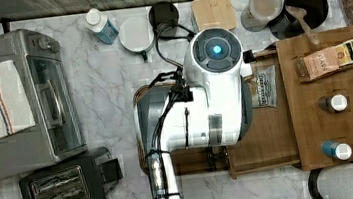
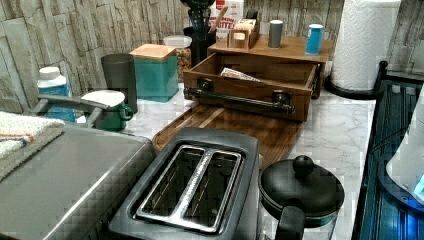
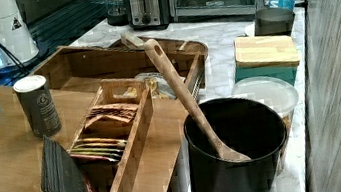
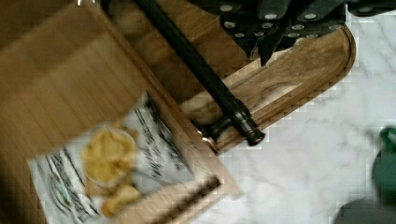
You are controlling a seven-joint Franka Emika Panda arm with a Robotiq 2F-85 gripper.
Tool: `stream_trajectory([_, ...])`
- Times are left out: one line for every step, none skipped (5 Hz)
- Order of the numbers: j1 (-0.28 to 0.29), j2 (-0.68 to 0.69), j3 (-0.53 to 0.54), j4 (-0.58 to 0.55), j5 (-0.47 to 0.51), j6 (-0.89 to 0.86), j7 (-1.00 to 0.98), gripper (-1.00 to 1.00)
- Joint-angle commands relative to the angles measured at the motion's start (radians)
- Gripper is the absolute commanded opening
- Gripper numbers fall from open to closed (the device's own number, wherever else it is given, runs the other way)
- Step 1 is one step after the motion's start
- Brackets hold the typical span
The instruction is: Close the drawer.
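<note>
Bamboo, light brown, the drawer point(image 2: 250, 85) stands pulled out from under the wooden cabinet top point(image 2: 280, 49), its front wall facing the left view's foreground. A long dark metal handle point(image 2: 239, 98) runs across that front on two posts. Inside lies a printed snack packet point(image 4: 116, 163), flat on the drawer floor near the front wall; in the left view only its edge point(image 2: 239, 74) peeks above the wall. The drawer front hangs over a darker, round-cornered wooden tray point(image 2: 235, 127) that lies on the marble desk point(image 2: 340, 130).

From above, the robot arm point(image 1: 214, 95) covers most of the drawer and tray. In the wrist view the hand point(image 4: 268, 44) hovers just beyond the handle point(image 4: 201, 74), over the tray point(image 4: 299, 70); its dark fingers point(image 4: 273, 35) look to hold nothing, though how far apart they stand I cannot tell.

On the cabinet top stand a grey shaker point(image 2: 275, 33) and a blue shaker point(image 2: 314, 38), and a small wooden rack of tea packets point(image 3: 107, 130). Beside it a black crock point(image 3: 237, 152) holds a wooden spoon point(image 3: 182, 89). Along the wall sit a teal canister with a wooden lid point(image 2: 156, 71), a dark cup point(image 2: 120, 75), a green mug point(image 2: 107, 107) and a white-capped bottle point(image 2: 52, 85). A paper towel roll point(image 2: 362, 42) stands at the left view's right. Nearer, a black toaster point(image 2: 195, 190), a steel toaster oven point(image 1: 24, 102) with a striped cloth point(image 1: 1, 99) on it, and a black-lidded pot point(image 2: 300, 192) crowd the desk.
</note>
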Motion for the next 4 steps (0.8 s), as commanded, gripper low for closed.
stream_trajectory([0.110,-0.091,0.092,-0.188,-0.062,0.139,-0.275,-1.00])
stream_trajectory([0.112,-0.098,0.069,-0.289,-0.056,0.223,-0.370,-1.00])
stream_trajectory([0.127,-0.109,0.056,-0.383,-0.160,0.305,-0.368,-1.00])
stream_trajectory([0.124,-0.095,0.032,-0.435,-0.161,0.360,-0.385,-1.00])
